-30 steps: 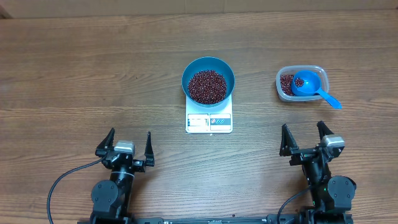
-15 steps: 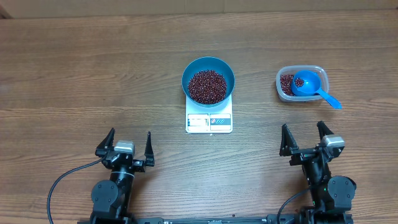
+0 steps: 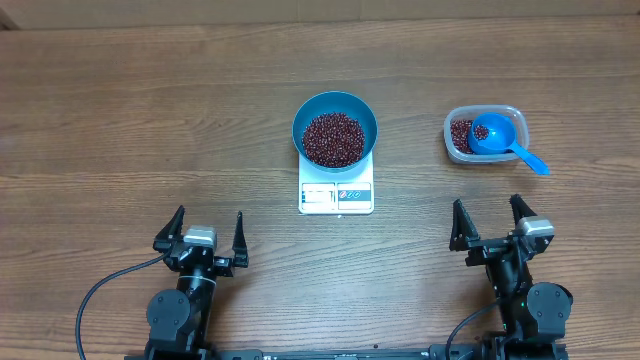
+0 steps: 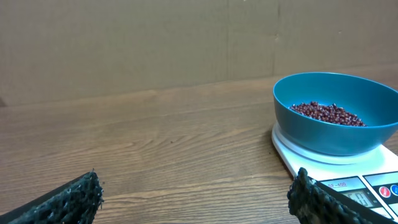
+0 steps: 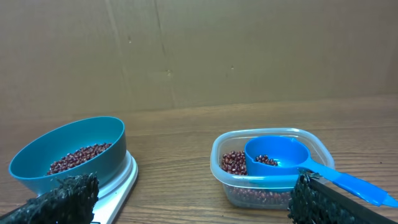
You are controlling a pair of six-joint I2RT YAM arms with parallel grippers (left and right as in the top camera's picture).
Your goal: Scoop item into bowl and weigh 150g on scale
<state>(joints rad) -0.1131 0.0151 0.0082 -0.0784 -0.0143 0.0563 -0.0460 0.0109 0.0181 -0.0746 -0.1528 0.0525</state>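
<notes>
A round blue bowl (image 3: 335, 130) holding dark red-brown beans (image 3: 334, 139) stands on the small white scale (image 3: 336, 195) at the table's middle; both also show in the left wrist view, bowl (image 4: 339, 115) on scale (image 4: 323, 168). A clear tub (image 3: 483, 135) at the right holds more beans (image 3: 460, 132) and a blue scoop (image 3: 497, 137) with a few beans in it. My left gripper (image 3: 208, 230) rests open near the front left, well away from the scale. My right gripper (image 3: 489, 219) stands open near the front right, short of the tub (image 5: 273, 168). Nothing is between either pair of fingers.
The scoop's handle (image 3: 530, 159) sticks out over the tub's front right rim. A brown cardboard wall (image 4: 186, 43) runs along the far edge of the wooden table (image 3: 150, 120). A black cable (image 3: 100, 290) trails from the left gripper.
</notes>
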